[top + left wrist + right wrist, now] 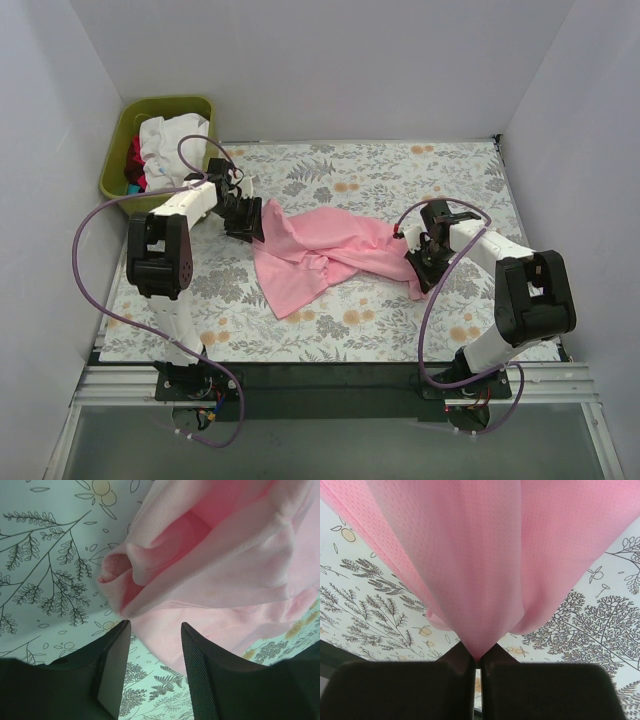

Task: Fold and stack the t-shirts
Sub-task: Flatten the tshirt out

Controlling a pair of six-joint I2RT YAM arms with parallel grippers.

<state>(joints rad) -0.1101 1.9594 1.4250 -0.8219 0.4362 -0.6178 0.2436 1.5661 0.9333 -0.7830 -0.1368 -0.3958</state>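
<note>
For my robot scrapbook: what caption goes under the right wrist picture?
Right gripper pinching a pink t-shirt over the flowery tablecloth.

green bin point(114, 162) sits at the far-left corner of the floral tablecloth point(400, 170).

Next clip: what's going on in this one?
Two arms are working on a pink t-shirt that lies crumpled across the floral table. The right gripper is shut on a pinch of fabric at the shirt's right end. The left gripper is open at the shirt's left end, with the cloth edge just ahead of its jaws and not yet gripped. Nothing is folded so far. A green bin at the far left corner holds more clothes.
</note>
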